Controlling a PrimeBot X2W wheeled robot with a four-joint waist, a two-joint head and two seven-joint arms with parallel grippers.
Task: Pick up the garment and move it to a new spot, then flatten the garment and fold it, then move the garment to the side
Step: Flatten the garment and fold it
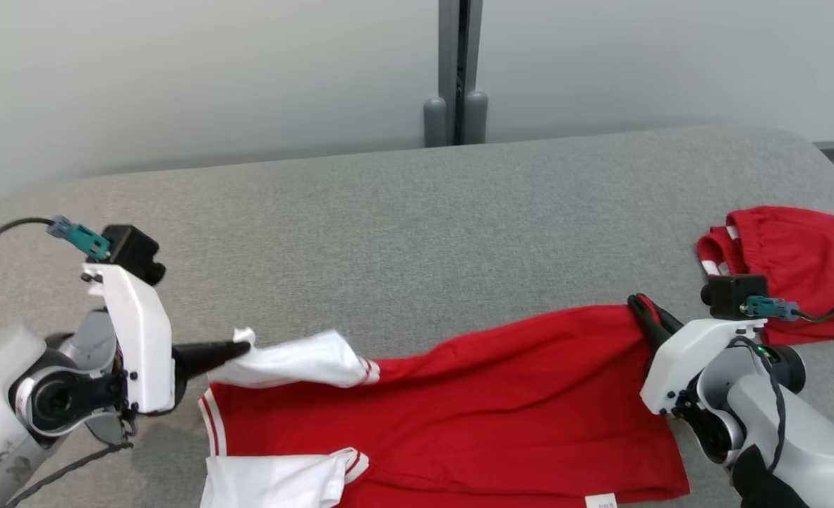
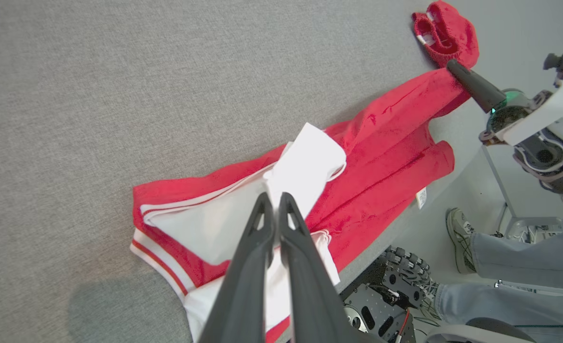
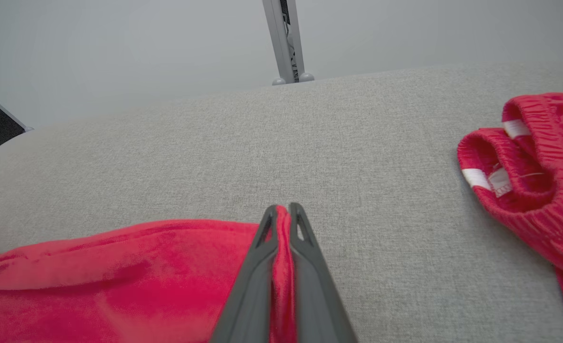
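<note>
1. The left tool (image 1: 245, 346) is clenched on the tip of a white sleeve (image 1: 297, 361). Its two dark fingers are pressed together with white cloth between them. That sleeve is lifted clear of the surface and drawn toward the robot's left.
2. The right tool (image 1: 641, 305) is clamped on the far hem corner of the same garment. In the right wrist view a thin fold of red cloth stands pinched between the fingers (image 3: 257, 286).
3. The red shirt (image 1: 516, 395) hangs stretched between the two tools along the near edge of the worktop (image 1: 403, 233). Its striped red-and-white collar trim is toward the robot's left and its hem toward the right. The far edge is raised, while the near part lies on the worktop. The second white sleeve (image 1: 276, 481) lies folded at the near edge.
4. A small white tag (image 1: 602, 502) sits at the near hem; its print is too small to read.
5. Crumpled red shorts (image 1: 798, 257) with a gathered waistband and white inner labels lie just beyond the right tool, apart from the shirt.
6. The worktop is covered in grey woven fabric and has rounded corners. Behind it is a pale wall with a grey upright post (image 1: 457, 70).
7. In the left wrist view, past the worktop's near edge, a person's legs (image 2: 510, 255) in pale jeans and a light sneaker (image 2: 457, 233) stand on the floor. The robot's dark base (image 2: 386, 295) is beside them.
</note>
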